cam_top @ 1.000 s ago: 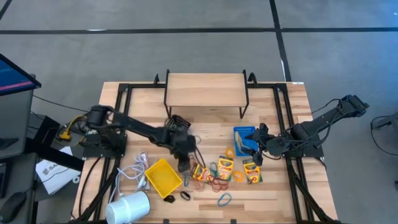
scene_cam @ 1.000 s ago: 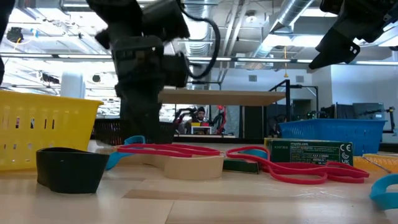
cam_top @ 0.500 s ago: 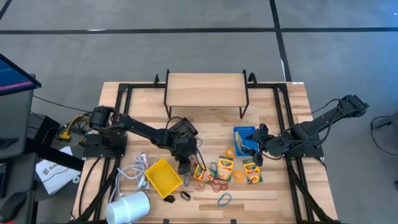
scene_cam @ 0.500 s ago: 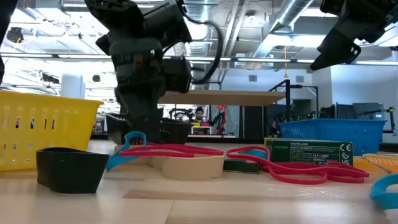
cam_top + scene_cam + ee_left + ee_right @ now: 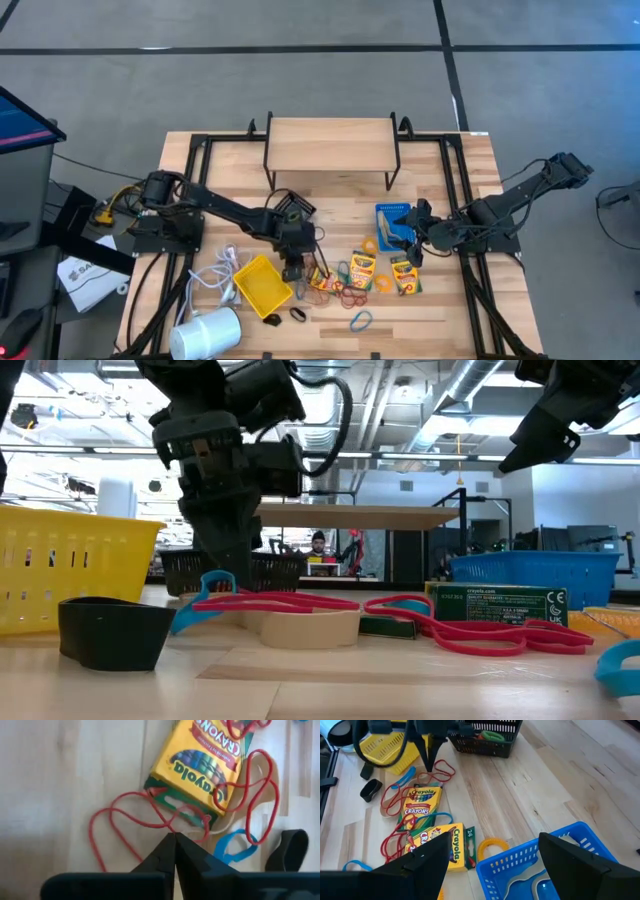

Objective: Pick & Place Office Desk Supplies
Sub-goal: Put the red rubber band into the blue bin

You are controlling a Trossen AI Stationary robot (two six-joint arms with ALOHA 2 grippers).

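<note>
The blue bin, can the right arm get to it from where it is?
Probably yes. The right gripper hangs open right over the blue bin, with nothing between them. The left gripper is shut, far off by the red rubber bands.

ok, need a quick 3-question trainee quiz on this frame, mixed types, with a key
1. True or false: the left gripper has its fingers pressed together at a red rubber band.
2. Which bin does the right gripper hover over? A) yellow bin B) blue bin C) black bin
3. Fill in: in the left wrist view, the crayon box lies on the ____.

Key: 1 true. 2 B, the blue bin; its jaws stand wide apart. 3 table.
</note>
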